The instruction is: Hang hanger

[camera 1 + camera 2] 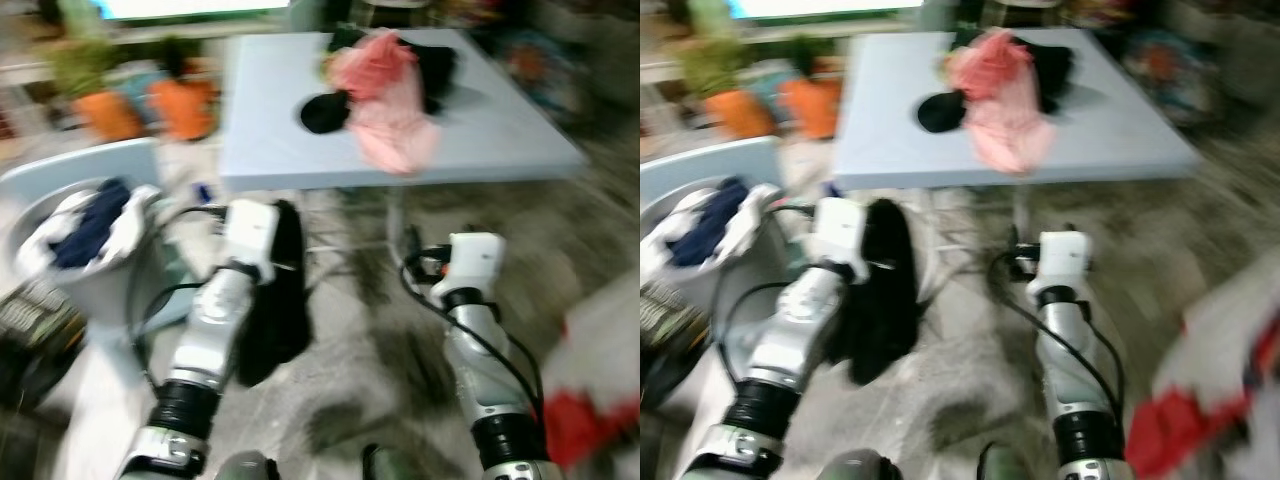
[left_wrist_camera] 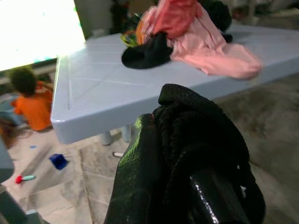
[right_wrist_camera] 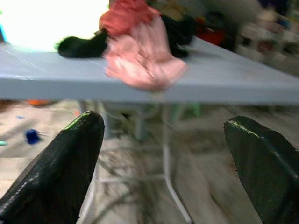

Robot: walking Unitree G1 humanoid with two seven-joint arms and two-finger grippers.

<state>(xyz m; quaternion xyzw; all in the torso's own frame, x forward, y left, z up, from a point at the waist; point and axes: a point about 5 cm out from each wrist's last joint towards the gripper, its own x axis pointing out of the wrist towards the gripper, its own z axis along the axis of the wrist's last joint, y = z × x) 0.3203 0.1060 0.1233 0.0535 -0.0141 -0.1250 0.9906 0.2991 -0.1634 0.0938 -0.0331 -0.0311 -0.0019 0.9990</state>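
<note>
Your left gripper has its fingers clamped on a bunched black fabric garment, which hangs limp beside the left arm above the floor, short of the pale blue plastic table. No hanger can be made out in the blur, and no writing is legible. Your right gripper hangs with its fingers wide apart and empty, facing the table, where a pink cloth lies heaped among dark clothes.

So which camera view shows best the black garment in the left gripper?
The left wrist view: the black garment is close and sharp, bunched between the left gripper's fingers. Both eye views show it blurred, hanging beside the left arm.
</note>
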